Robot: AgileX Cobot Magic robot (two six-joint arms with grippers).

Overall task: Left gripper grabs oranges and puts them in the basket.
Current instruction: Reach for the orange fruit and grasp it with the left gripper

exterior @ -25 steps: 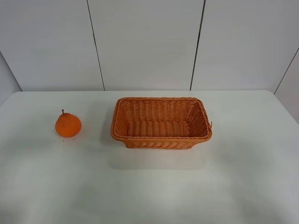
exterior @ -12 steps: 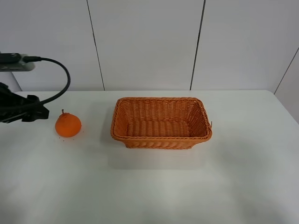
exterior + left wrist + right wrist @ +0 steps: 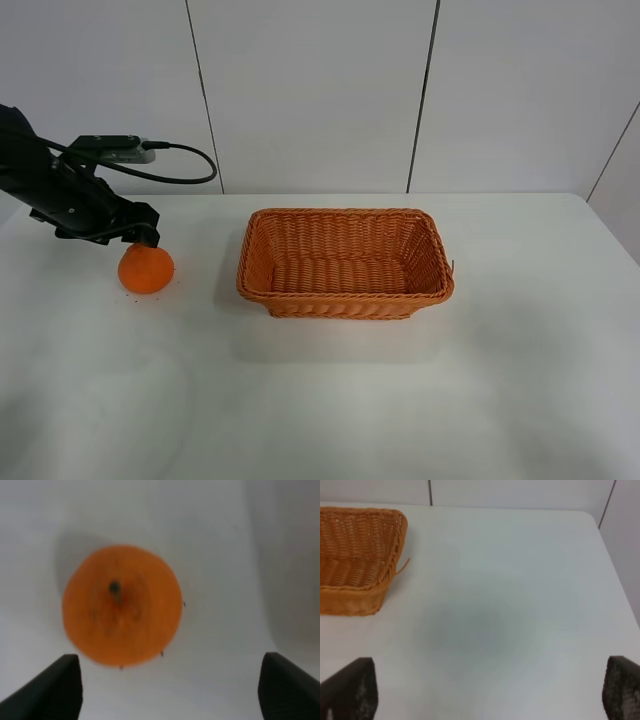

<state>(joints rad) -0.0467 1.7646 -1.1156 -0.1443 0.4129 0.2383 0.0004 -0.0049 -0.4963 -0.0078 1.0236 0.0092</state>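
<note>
Left claw [image 3: 143, 238] open over the orange [image 3: 146, 270], holding nothing.
Exterior high view: the claw tip hangs just above the orange, which sits on the white desk [image 3: 320, 400], well apart from the empty wicker basket [image 3: 345, 297] to its right. Left wrist view: the claw's fingers [image 3: 50, 690] are spread wide with nothing between them, and the stemmed orange lies on the desk beyond them. Right wrist view: the right claw [image 3: 485, 695] is likewise spread wide and empty, with a basket corner nearby.
</note>
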